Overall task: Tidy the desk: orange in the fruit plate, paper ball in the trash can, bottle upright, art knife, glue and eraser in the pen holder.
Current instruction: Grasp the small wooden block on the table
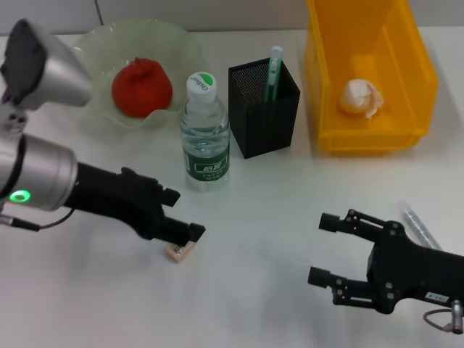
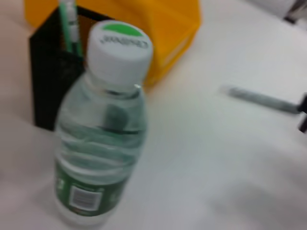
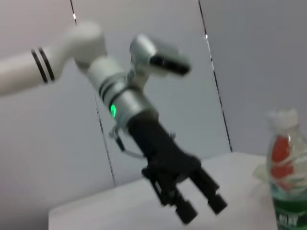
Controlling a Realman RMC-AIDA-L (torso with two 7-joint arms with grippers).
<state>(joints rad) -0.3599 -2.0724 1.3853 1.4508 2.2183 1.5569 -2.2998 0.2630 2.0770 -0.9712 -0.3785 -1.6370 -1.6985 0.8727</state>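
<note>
The orange (image 1: 141, 87) lies in the pale-green fruit plate (image 1: 94, 43) at the back left. The bottle (image 1: 205, 138) stands upright mid-desk; it fills the left wrist view (image 2: 103, 143). The black mesh pen holder (image 1: 264, 109) holds a green-and-white stick (image 1: 275, 72). The paper ball (image 1: 360, 98) lies in the yellow trash can (image 1: 406, 80). The tan eraser (image 1: 180, 250) lies on the desk just under the near finger of my left gripper (image 1: 190, 212), which is open; it shows open in the right wrist view too (image 3: 202, 212). My right gripper (image 1: 317, 249) is open and empty at the front right.
A thin grey stick (image 1: 420, 228) lies on the white desk (image 1: 261, 217) beside my right arm; it also shows in the left wrist view (image 2: 261, 98). The pen holder (image 2: 48, 86) and trash can (image 2: 144, 28) stand close behind the bottle.
</note>
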